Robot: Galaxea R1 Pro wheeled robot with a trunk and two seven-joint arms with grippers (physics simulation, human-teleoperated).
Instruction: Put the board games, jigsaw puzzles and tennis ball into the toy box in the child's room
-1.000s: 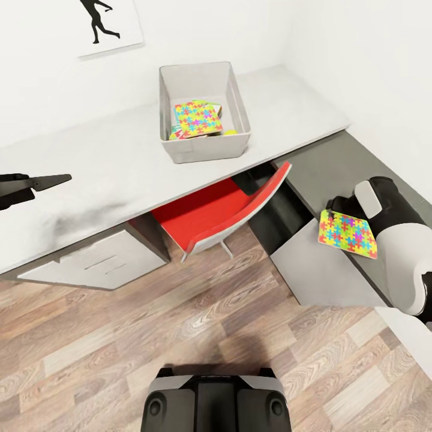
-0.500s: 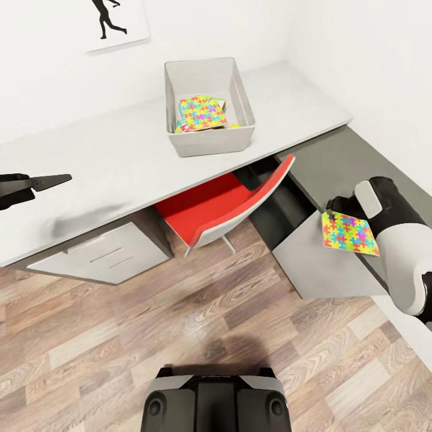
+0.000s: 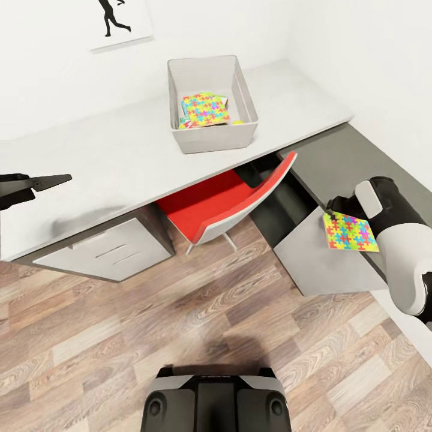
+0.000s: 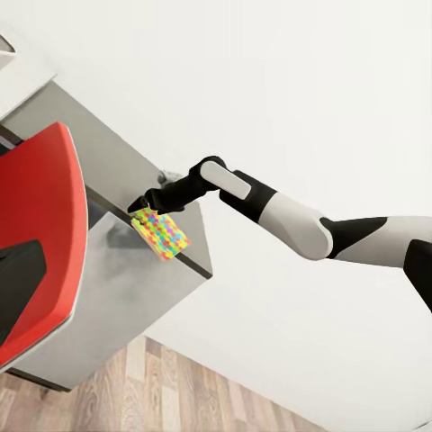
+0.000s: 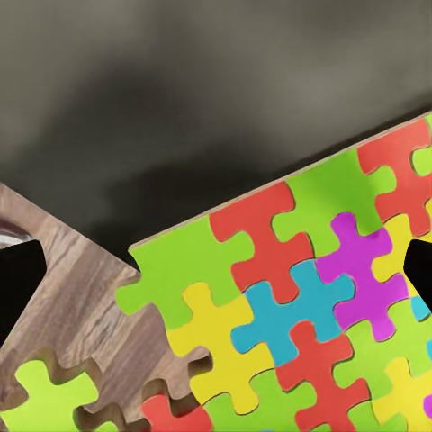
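- Black, my left gripper [image 3: 51, 179] reaches in level over the table's [image 3: 108, 162] left end; I can't tell how far its fingers are parted.
- Toy box [image 3: 213, 135] stands mid-table, one puzzle [image 3: 206, 110] lying inside it.
- Red chair [image 3: 228, 201] sits tucked under the table.
- My right arm bends over the dark cabinet [image 3: 336, 165], gripper [image 3: 334, 208] open over the second puzzle's [image 3: 350, 233] corner.

Left gripper [image 3: 51, 180] cut off at head view's left edge; jaw state unclear. Right gripper [image 3: 336, 207] fingertips wide apart at right wrist view's edges. Toy box [image 3: 211, 137] contents under the top puzzle [image 3: 205, 110] mostly hidden. Right wrist view crops puzzle [image 5: 315, 306] at edges.
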